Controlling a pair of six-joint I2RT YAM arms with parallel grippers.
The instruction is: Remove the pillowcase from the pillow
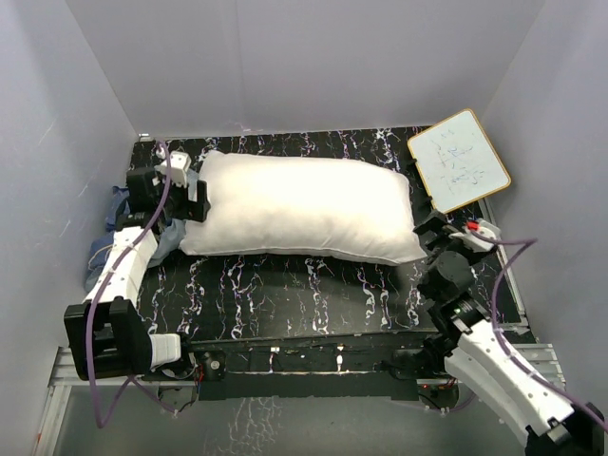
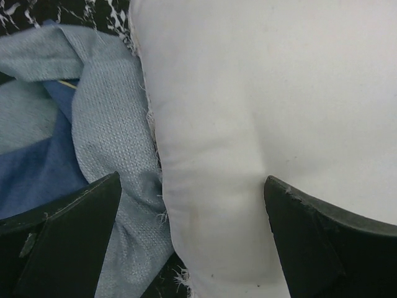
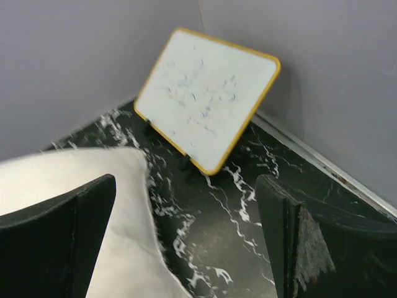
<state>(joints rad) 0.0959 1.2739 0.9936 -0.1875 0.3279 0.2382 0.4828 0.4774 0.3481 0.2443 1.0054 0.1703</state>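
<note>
- The pillow [image 1: 304, 209] lay bare and lengthwise across the far half of the black marbled table [image 1: 285, 294], with none of its white surface covered.
- The pillowcase [image 1: 116, 201] sat crumpled at the table's left edge, just off the pillow's left end and partly hidden by the left arm.
- In the left wrist view, the pillowcase [image 2: 93, 124] showed mostly its pale grey-blue inner side, with a darker blue patch below. A fold lay against the frayed end seam of the pillow [image 2: 267, 93].
- The left gripper [image 1: 190, 195] hung over the pillow's left end. In its own camera, the left gripper [image 2: 192, 230] had its jaws wide apart and straddled the end seam. One finger was over the fabric and the other over the pillow, and neither gripped anything.
- The right gripper [image 1: 429, 230] was near the pillow's near right corner. From the right wrist, the right gripper [image 3: 186, 239] was spread wide and empty, with the pillow [image 3: 118, 186] corner below its left finger.
- A yellow-framed whiteboard [image 3: 205, 99] leaned in the far right corner, apart from the pillow.
</note>
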